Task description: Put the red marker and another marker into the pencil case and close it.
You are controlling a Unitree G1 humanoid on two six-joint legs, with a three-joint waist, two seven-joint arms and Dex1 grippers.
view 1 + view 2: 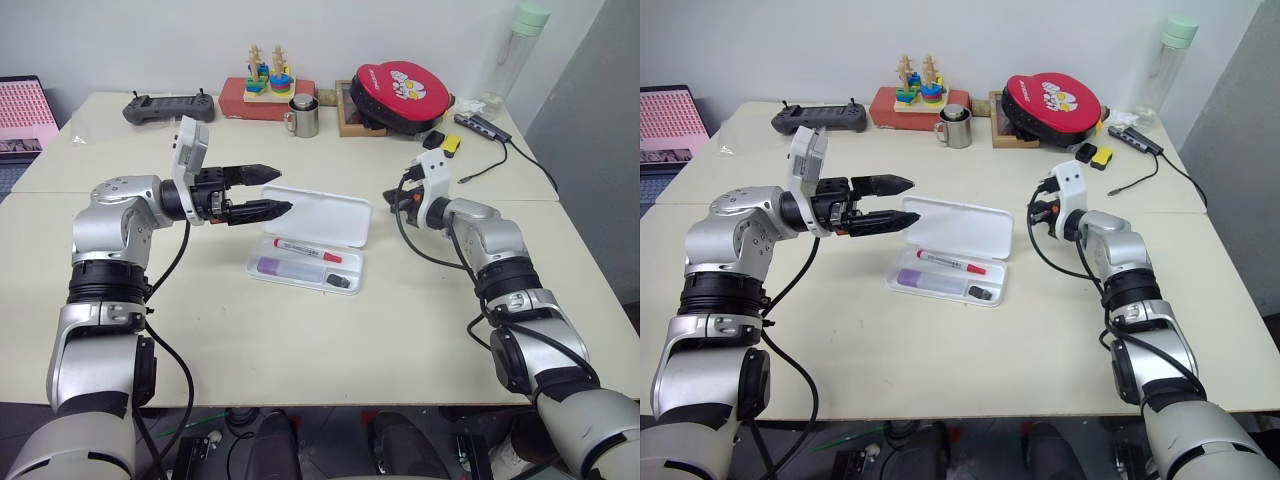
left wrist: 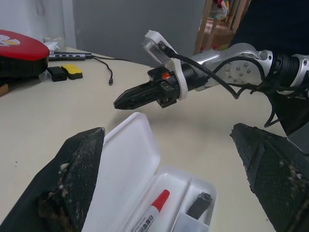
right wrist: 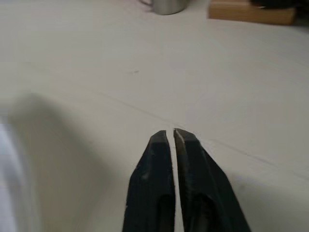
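The white pencil case point(image 1: 318, 216) lies open in the middle of the table, its lid tipped back. In its tray rest the red marker point(image 1: 307, 250) and, nearer to me, the pale purple marker point(image 1: 288, 267), with a small black item point(image 1: 338, 283) at the tray's right end. My left gripper point(image 1: 285, 189) is open and points right, hovering level over the lid's left end with nothing between its fingers. Just right of the lid, my right gripper point(image 1: 392, 203) is shut and empty, above the table. In the left wrist view the right gripper point(image 2: 133, 98) points at the lid point(image 2: 126, 166).
Along the far edge stand a black controller point(image 1: 168, 105), a wooden stacking toy point(image 1: 268, 80), a steel mug point(image 1: 304, 117), a red round case point(image 1: 405, 90) and a bottle point(image 1: 515, 50). A hub with a cable point(image 1: 482, 126) and small yellow and black items point(image 1: 445, 142) lie at the back right.
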